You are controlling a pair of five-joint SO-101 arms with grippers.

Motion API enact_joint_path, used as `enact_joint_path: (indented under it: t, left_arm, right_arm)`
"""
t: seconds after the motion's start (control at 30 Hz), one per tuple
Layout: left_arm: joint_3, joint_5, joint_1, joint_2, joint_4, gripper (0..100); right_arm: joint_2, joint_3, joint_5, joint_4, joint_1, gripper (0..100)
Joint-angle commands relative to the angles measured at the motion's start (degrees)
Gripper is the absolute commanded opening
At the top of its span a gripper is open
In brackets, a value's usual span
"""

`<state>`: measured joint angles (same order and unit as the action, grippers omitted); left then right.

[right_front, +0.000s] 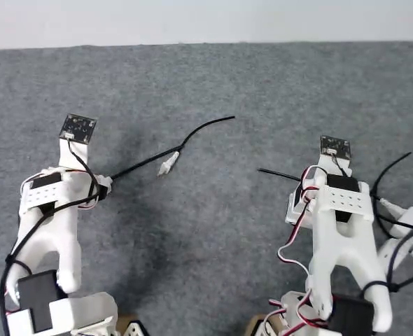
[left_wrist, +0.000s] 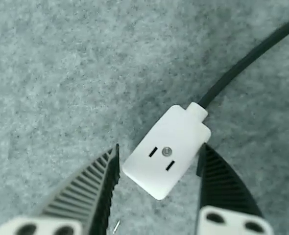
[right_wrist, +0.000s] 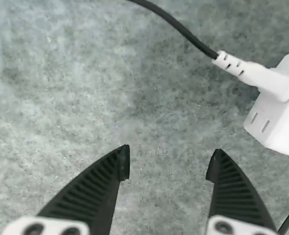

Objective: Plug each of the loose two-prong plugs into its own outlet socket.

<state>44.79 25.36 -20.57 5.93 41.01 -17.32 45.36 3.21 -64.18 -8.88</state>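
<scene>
Two white outlet sockets, one by each arm. The first socket [left_wrist: 169,147] lies on the grey table [right_front: 213,238] with its slotted face toward the left wrist camera. It sits right between the fingers of the left gripper [left_wrist: 159,155]. The jaws are apart, with a finger just beside each long side of the block, and I honestly can't tell if either one touches it. A black lead [left_wrist: 247,61] leaves the socket at the end away from the wrist.

The second socket [right_wrist: 276,117] lies off to the side of the right gripper [right_wrist: 170,152], outside the fingers rather than between them. Those jaws are spread wide over bare table, gripping nothing. The socket has a white strain relief that runs into a dark cord [right_wrist: 174,24].

The wrist views give you the slots up close, and the high view gives you the layout. The left arm [right_front: 52,224] sits near the table's left edge, and a long black cable [right_front: 143,165] comes out from under it toward the middle. A small white piece [right_front: 168,165] lies just beside that cable. It could be a plug, but it's too small to tell. The right arm [right_front: 343,231] is near the right edge, and a short black cable [right_front: 280,174] pokes out from under it toward the middle. A couple of white cable ends [right_front: 395,210] on black leads lie between that arm and the right edge
</scene>
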Motion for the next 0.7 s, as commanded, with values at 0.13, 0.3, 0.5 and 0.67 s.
enact_joint_path:
  t: [0.13, 0.3, 0.5, 0.67]
  left_arm:
    - [-2.8, 0.7, 0.9, 1.2, -1.5, 24]
    - [-3.0, 0.7, 2.8, 8.2, -1.3, 24]
    - [4.8, 6.5, 6.9, 15.9, -0.4, 22]
    - [5.8, 11.5, 7.3, 11.0, -0.8, 15]
  right_arm:
    - [-1.9, -0.3, -0.4, 0.7, 0.4, 25.1]
    - [-1.9, -0.2, -0.4, 2.0, 0.4, 25.1]
    - [-1.9, -0.1, -0.4, 2.1, 0.4, 25.1]
    - [-1.9, 0.3, -1.8, 2.0, 0.4, 25.1]
